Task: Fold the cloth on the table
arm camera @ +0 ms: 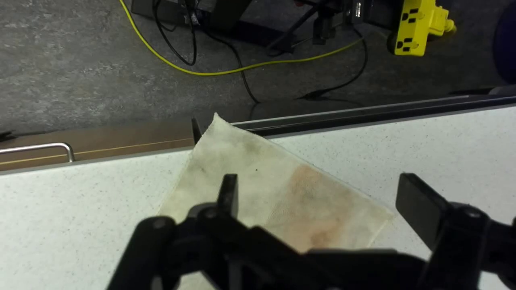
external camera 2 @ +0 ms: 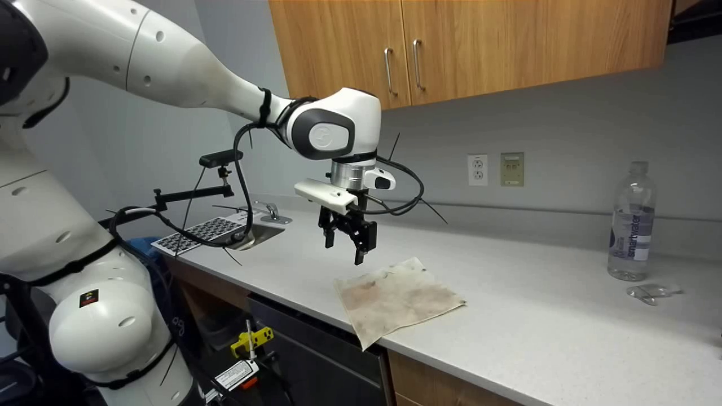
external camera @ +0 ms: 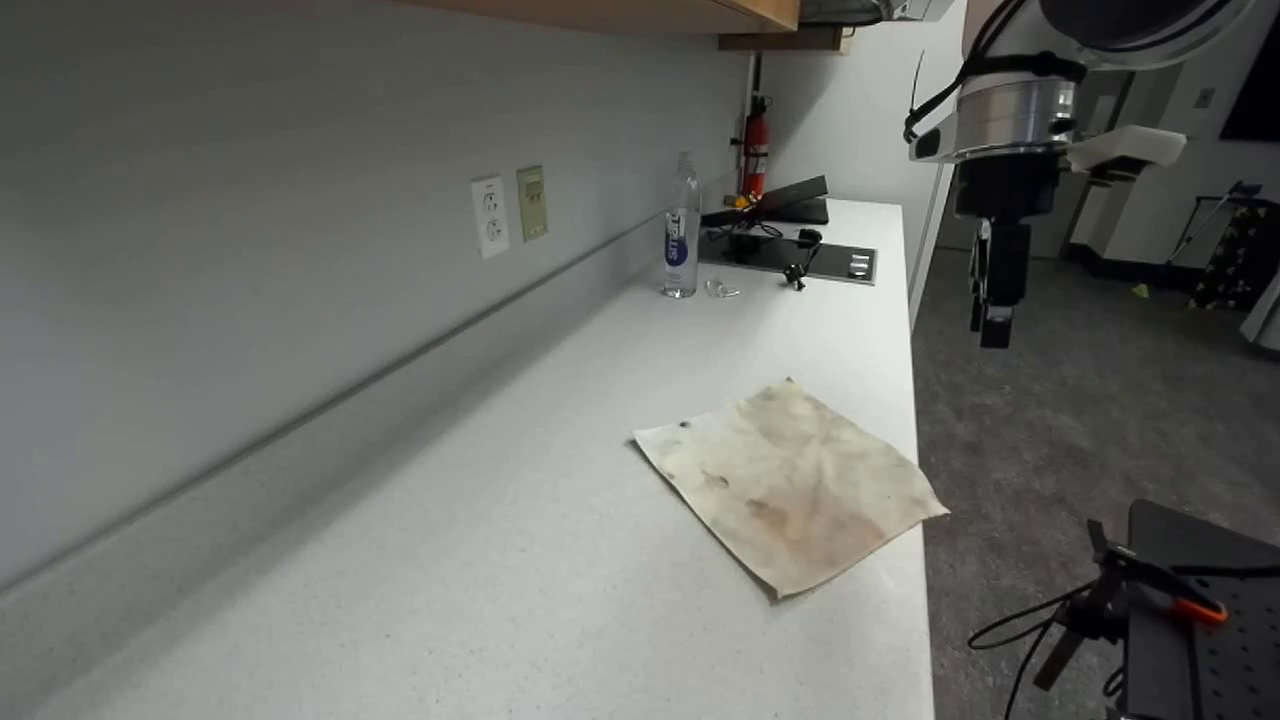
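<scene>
The cloth, a beige square with reddish-brown stains, lies spread and slightly wrinkled on the white table. It shows in both exterior views, as the cloth and the cloth. One corner hangs past the front edge of the table. My gripper is open and empty, pointing down, raised above the cloth and apart from it. In the wrist view the cloth shows below the spread fingers of the gripper; part of it is hidden behind the gripper's body. Its near right corner lies by the right finger.
A clear water bottle and a small clear plastic piece stand near the wall. A black cooktop with cables is farther along. A sink is at the opposite end. A wooden cabinet hangs above the table.
</scene>
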Controlling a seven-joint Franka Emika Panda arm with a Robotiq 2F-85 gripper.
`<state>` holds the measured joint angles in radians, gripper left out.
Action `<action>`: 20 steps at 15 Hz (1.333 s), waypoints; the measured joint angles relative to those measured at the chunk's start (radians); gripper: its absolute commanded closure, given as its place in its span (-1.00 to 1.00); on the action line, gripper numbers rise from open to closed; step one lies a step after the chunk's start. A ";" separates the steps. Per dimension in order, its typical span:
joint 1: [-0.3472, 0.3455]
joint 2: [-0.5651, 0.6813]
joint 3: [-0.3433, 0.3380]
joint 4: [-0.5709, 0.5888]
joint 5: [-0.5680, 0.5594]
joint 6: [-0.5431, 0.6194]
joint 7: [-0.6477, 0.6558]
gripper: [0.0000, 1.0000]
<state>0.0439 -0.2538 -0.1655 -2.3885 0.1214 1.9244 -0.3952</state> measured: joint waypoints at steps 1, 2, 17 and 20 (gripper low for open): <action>0.000 0.000 0.000 0.000 0.000 0.000 0.000 -1.00; 0.000 0.000 0.000 0.000 0.000 0.000 0.000 -1.00; -0.014 0.034 0.009 0.000 0.000 0.000 -0.001 -1.00; -0.014 0.044 0.009 0.000 0.000 0.000 -0.001 -1.00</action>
<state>0.0297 -0.2094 -0.1566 -2.3882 0.1214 1.9244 -0.3966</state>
